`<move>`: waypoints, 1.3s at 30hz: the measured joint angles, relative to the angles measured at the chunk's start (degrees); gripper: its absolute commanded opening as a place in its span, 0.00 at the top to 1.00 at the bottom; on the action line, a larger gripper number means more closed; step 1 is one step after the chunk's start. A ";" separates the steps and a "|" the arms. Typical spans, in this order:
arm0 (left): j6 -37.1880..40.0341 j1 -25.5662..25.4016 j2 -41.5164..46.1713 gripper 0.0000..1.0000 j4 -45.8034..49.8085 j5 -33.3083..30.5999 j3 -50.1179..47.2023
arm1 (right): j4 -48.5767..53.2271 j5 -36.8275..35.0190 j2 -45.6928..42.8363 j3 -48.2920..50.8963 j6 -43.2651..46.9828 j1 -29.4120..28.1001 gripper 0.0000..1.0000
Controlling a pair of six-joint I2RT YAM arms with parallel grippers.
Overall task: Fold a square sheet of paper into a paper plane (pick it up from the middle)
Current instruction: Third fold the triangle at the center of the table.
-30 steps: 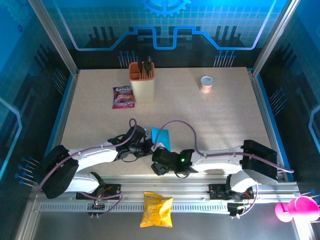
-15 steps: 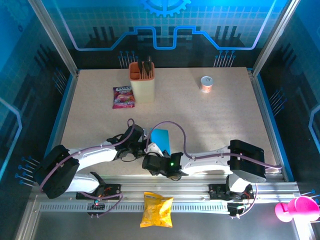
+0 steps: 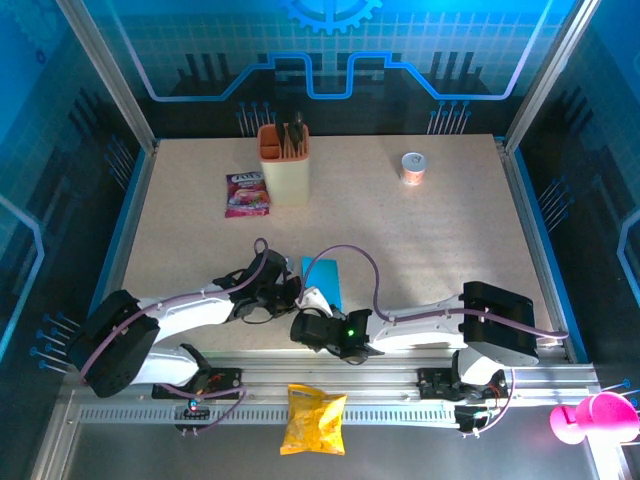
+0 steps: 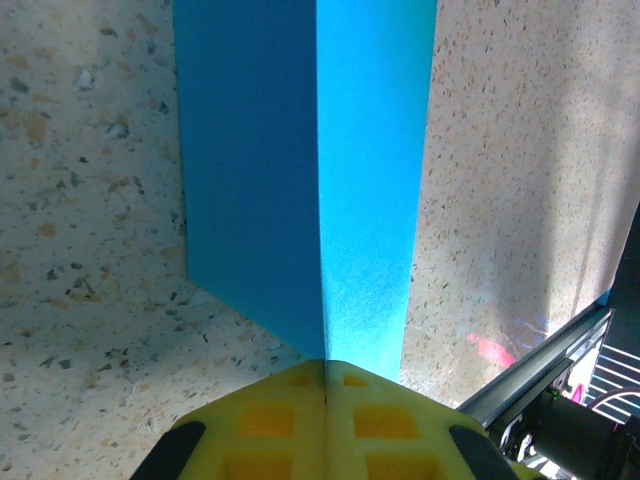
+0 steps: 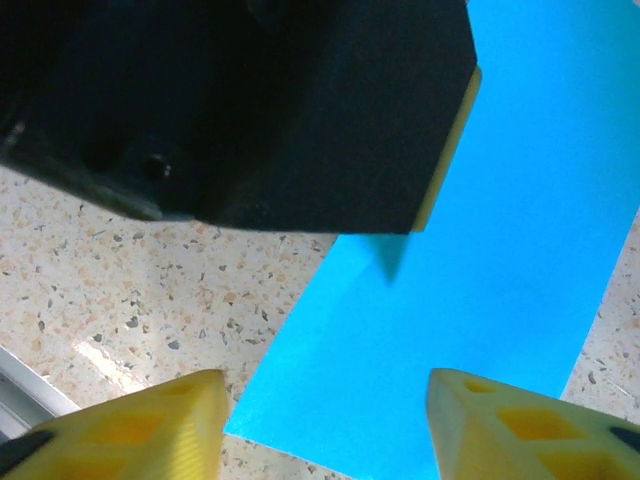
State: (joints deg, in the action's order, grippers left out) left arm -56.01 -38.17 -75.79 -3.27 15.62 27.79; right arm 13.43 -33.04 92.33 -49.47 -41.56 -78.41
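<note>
Left wrist view: left gripper's (image 4: 325, 375) jaws are pinching the creased square sheet of paper (image 4: 300, 170); right gripper's (image 5: 325, 415) jaws gape wide right by it.

Folded sheet of thin paper (image 4: 310, 170): plain bright cyan-blue, one half shaded darker.
Stone-look counter (image 3: 430, 240): beige with brown and grey speckles.
Left end effector (image 4: 325, 368): yellow gridded fingers.
Right end effector (image 5: 325, 395): yellow fingers.
Tall plastic holder (image 3: 285, 178): orange top, cream body.
Flat snack packet (image 3: 247, 194): pink-purple.
Crumpled crisp bag (image 3: 314, 418): yellow.
</note>
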 measured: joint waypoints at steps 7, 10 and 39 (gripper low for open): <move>-0.74 0.00 0.00 1.00 -0.46 0.37 -0.55 | -1.25 0.68 0.00 0.90 -0.09 0.42 0.89; -0.74 0.00 0.00 1.00 -0.57 0.39 -0.68 | -1.66 1.70 -0.44 1.92 0.20 1.20 1.00; 9.42 8.48 5.90 0.65 11.43 -0.22 7.61 | -6.08 16.11 -3.52 4.50 3.72 7.34 1.00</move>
State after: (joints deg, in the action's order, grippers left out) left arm -46.59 -29.69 -69.89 8.16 15.40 35.40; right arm 7.35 -16.93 88.82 -44.97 -37.85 -71.07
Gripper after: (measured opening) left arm 0.384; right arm 0.061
